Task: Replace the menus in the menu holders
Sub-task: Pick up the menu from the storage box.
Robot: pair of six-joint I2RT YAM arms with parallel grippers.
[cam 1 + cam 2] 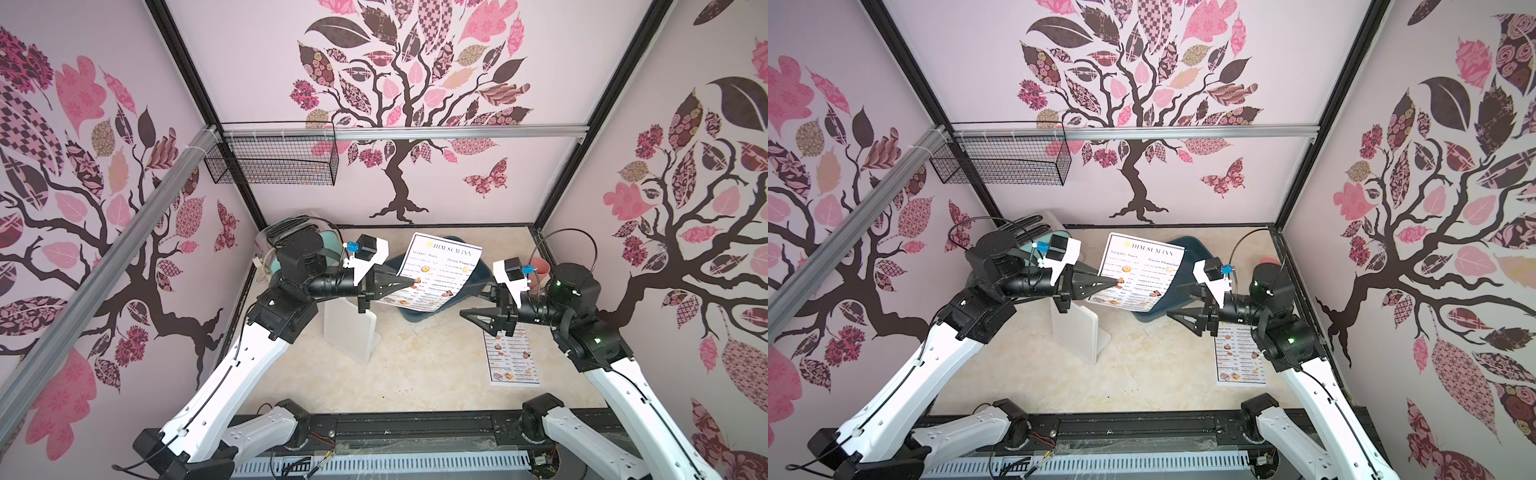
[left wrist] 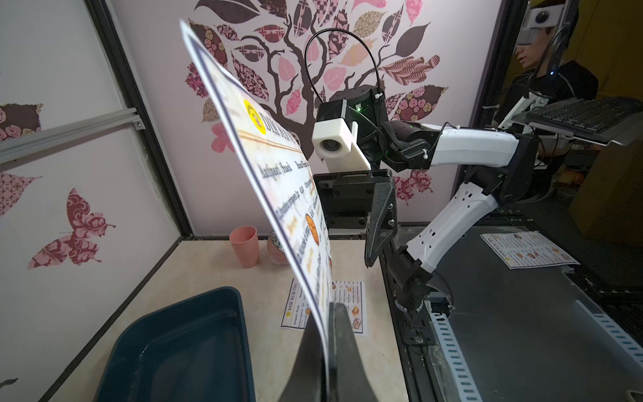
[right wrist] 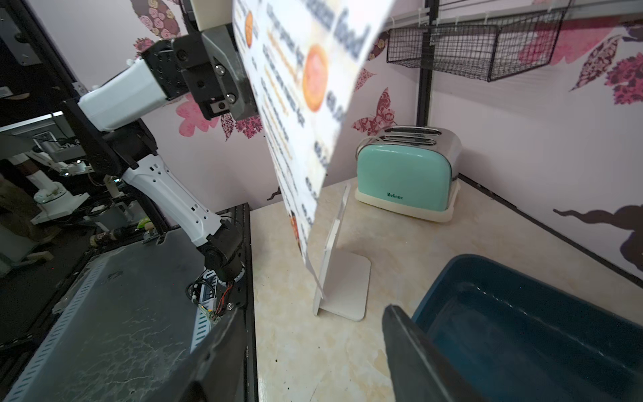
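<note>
One menu point(image 1: 446, 266) stands pinched in the left gripper point(image 1: 412, 283).

held menu point(image 1: 444, 266): paper, smooth; we note a slight sheen
menu holder point(image 1: 351, 336): frosted white plastic, matt
desk point(image 1: 415, 374): marble-look top, smooth
tub point(image 3: 515, 334): dark teal plastic, glossy inside
toaster point(image 3: 403, 174): glossy mint shell; we see polished metal on top
basket point(image 3: 469, 48): black wire mesh
</note>
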